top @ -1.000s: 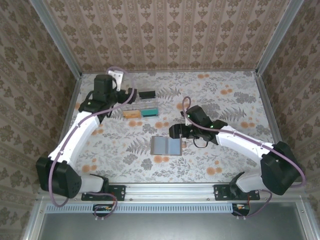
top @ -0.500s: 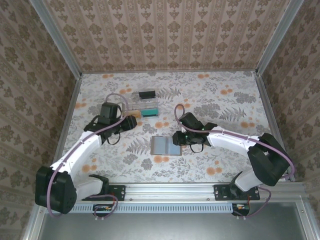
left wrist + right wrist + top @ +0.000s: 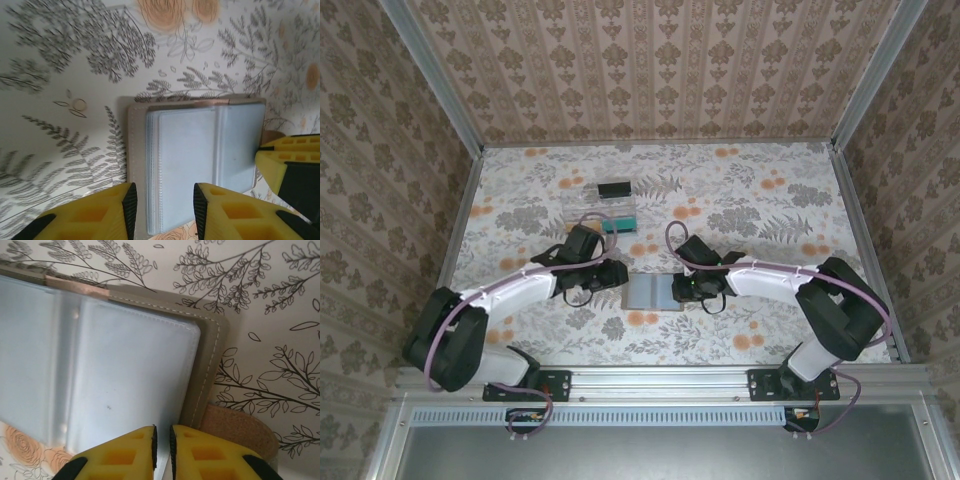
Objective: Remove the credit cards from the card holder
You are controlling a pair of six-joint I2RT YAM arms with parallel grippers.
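A clear tray (image 3: 585, 206) sits on the flowery table (image 3: 770, 200), behind the two arms. In its far part lies a small black thing (image 3: 613, 187). In its near part lies a flat teal piece (image 3: 619, 224). The left arm covers one corner of the tray.

The card holder (image 3: 655, 291) lies open and flat on the table, nearer than the tray and between the two grippers. Its grey-blue inside faces up, with two pocket panels side by side. I cannot tell if the pockets hold any credit cards.

From the top, the left gripper (image 3: 617, 272) is at the holder's left edge and the right gripper (image 3: 680, 289) is at its right edge. From up there, the fingers are too small to tell how they stand.

The left wrist camera shows more. The left gripper's yellow fingers (image 3: 95, 212) are partly open, and one corner of the holder lies between them. They do not squeeze it. A yellow finger (image 3: 287, 160) of the right gripper touches the right edge of the holder.

The right wrist camera is very close. The right gripper's fingers (image 3: 120, 455) are pressed nearly together, with a thin slit between them, right at the edge of a pocket panel. I cannot tell if that edge is caught in the slit. This view also shows a tan strap (image 3: 235, 427) sticking out from the holder's taupe outer edge.
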